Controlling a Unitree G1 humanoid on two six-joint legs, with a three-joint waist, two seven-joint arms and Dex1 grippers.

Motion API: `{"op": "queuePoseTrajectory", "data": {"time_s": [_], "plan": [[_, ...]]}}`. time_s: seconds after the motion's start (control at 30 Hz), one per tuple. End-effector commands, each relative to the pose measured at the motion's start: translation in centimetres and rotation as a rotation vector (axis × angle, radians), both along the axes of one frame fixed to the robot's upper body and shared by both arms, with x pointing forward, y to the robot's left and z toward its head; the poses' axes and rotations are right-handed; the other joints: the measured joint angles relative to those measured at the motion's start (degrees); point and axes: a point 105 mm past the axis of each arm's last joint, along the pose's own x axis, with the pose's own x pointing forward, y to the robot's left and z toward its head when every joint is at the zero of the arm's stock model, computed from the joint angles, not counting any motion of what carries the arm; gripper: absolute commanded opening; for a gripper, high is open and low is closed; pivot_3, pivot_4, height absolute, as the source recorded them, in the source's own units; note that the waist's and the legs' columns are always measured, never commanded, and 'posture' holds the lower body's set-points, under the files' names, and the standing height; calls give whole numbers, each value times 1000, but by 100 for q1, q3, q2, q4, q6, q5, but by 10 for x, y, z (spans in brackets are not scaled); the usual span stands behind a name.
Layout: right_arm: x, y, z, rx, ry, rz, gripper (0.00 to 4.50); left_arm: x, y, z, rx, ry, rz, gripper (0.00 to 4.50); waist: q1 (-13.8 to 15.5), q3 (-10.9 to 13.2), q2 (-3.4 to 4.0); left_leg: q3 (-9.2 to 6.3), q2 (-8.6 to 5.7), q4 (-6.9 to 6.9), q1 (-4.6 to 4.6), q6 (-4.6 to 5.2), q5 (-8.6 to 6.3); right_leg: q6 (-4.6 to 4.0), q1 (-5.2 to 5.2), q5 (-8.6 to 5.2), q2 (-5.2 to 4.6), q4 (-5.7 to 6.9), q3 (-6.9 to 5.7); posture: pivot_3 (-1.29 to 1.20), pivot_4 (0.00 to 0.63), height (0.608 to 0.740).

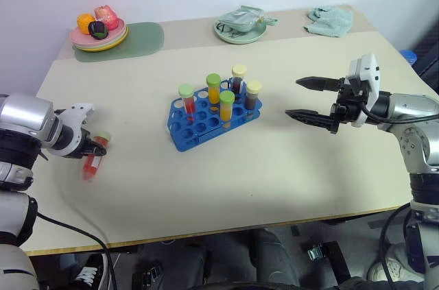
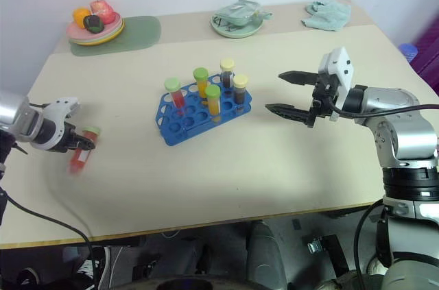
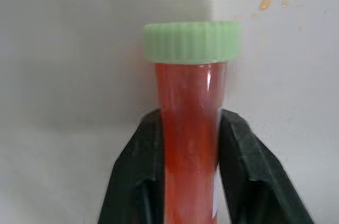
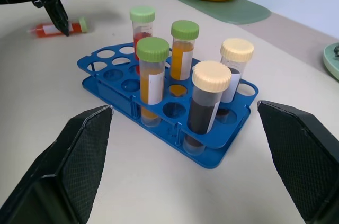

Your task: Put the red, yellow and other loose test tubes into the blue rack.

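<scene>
Left claw [image 3: 190, 181] pinching a red tube [image 3: 189, 144] with a green cap, low over the counter [image 1: 274, 173].
Bright blue rack [image 1: 206, 125] mid-counter holds five upright capped tubes; right claw [image 1: 312, 100] hangs spread beside it.

The blue rack [image 1: 209, 120] stands upright, its grid top holding five capped tubes: one red, two orange-yellow, two dark; well to the rack's left a green-capped red tube [image 1: 95, 155] lies on its side, pinched between two black fingers [image 3: 139, 171].
</scene>
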Motion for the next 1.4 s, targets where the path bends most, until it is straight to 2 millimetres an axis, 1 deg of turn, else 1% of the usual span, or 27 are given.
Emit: {"op": "queuePoseTrajectory", "data": {"time_s": [0.03,0.07,0.13,0.17,0.23,0.27,0.3,0.33,0.37,0.43,0.47,0.5,0.57,0.6,0.7,0.8,0.87,0.97,1.07,1.13,1.2,1.27,1.33,1.4], "plan": [[-2,-3,12,-14,-56,-6,4500,2,1,0,-10,-23,9,718,-1,0,0,0,0,0,0,0,0,0,-1,0,0,1,0,0,150,740],[-2,-3,12,-14,-56,-6,4500,8,2,6,7,-71,-9,718,0,0,0,0,0,0,0,0,0,0,-1,0,0,1,0,0,150,740],[-2,-3,12,-14,-58,-5,4500,20,0,23,38,-188,-34,718,12,0,-1,-1,0,2,-1,0,0,0,-1,0,0,3,0,0,150,740],[-2,-3,12,-14,-58,-6,4500,30,-1,35,50,-281,-30,718,23,1,-2,-2,1,3,-2,0,0,0,-2,0,-1,4,0,0,150,740],[-3,-5,12,-14,-58,-8,4500,44,-2,57,156,-471,-119,718,27,3,-6,-10,6,9,-8,0,0,0,-2,0,-4,4,-2,0,150,740],[-3,-6,12,-15,-56,-10,4500,53,-9,75,134,-608,-111,718,24,3,-7,-10,10,10,-9,-1,0,0,-4,0,-6,3,-2,0,150,740],[-4,-6,12,-16,-53,-11,4500,55,-11,86,143,-689,-102,718,30,4,-8,-9,11,10,-10,0,0,1,-5,0,-6,2,-2,0,150,740],[-4,-7,11,-18,-51,-11,4500,58,-21,98,148,-808,-166,718,21,4,-9,-10,10,10,-13,-1,0,1,-6,0,-8,2,-3,0,150,740],[-4,-7,10,-19,-48,-10,4500,61,-34,111,92,-948,-204,718,8,4,-8,-10,11,10,-14,-1,0,1,-6,1,-8,-4,-5,0,150,740],[-4,-7,10,-19,-44,-9,4500,52,-49,120,-47,-1051,-226,718,4,3,-7,-5,12,7,-12,0,0,1,-9,1,-10,-4,-5,0,150,740],[-4,-7,10,-18,-44,-7,4500,50,-55,124,-136,-1106,-197,718,0,3,-7,-5,14,7,-14,-1,0,1,-9,1,-10,-6,-5,0,150,740],[-3,-6,11,-15,-44,-7,4500,46,-62,127,-198,-1152,-203,718,-4,3,-7,-3,14,7,-13,0,0,1,-9,1,-10,-7,-5,0,150,740],[-2,-6,12,-18,-48,-5,4500,31,-85,134,-251,-1272,-317,718,-21,3,-7,-2,16,8,-13,0,0,1,-9,1,-9,-6,-5,0,150,740],[-1,-6,13,-19,-50,-4,4500,23,-97,135,-260,-1314,-389,718,-21,3,-7,1,19,7,-12,-1,0,1,-9,1,-8,-7,-5,0,150,740],[0,-6,14,-20,-52,-4,4500,7,-115,135,-273,-1399,-514,718,0,3,-7,5,19,7,-13,0,0,1,-9,1,-9,-8,-5,0,150,740],[-1,-7,15,-21,-51,-7,4500,-1,-126,128,-274,-1474,-570,718,35,2,-6,8,18,8,-10,0,0,0,1,2,-11,-11,-5,0,150,740],[-1,-8,15,-23,-50,-8,4500,-6,-136,122,-245,-1513,-661,718,47,1,-9,8,17,10,-10,1,-1,0,5,3,-11,-16,-5,0,150,740],[-1,-9,15,-26,-53,-14,4500,-4,-149,106,-220,-1534,-737,718,88,1,-8,19,17,10,-9,1,-1,-2,5,4,-11,-17,-5,0,150,740],[-2,-8,17,-18,-48,-17,4500,2,-171,83,-206,-1563,-798,718,134,0,-6,26,17,11,-9,2,-1,-6,7,8,-10,-24,-5,0,150,740],[-3,-9,18,-22,-50,-19,4500,7,-183,71,-219,-1567,-791,718,157,0,-7,28,17,12,-8,3,-1,-6,11,8,-10,-28,-5,0,150,740],[-3,-10,18,-29,-52,-23,4500,9,-190,64,-229,-1570,-789,718,151,-1,-8,28,17,14,-9,4,-1,-5,12,10,-10,-28,-6,0,150,740],[-3,-11,18,-27,-50,-28,4500,12,-198,55,-196,-1573,-793,718,147,-1,-8,29,17,13,-8,4,-1,-3,11,11,-10,-28,-6,0,150,740],[-4,-11,19,-30,-51,-29,4500,13,-208,47,-230,-1553,-799,718,147,-1,-8,28,20,13,-8,4,-1,-3,11,12,-7,-28,-6,0,150,740],[-5,-12,19,-33,-52,-29,4500,10,-217,45,-244,-1562,-821,718,148,-2,-8,29,20,13,-7,4,-1,-3,12,12,-7,-28,-6,0,150,740]]}}
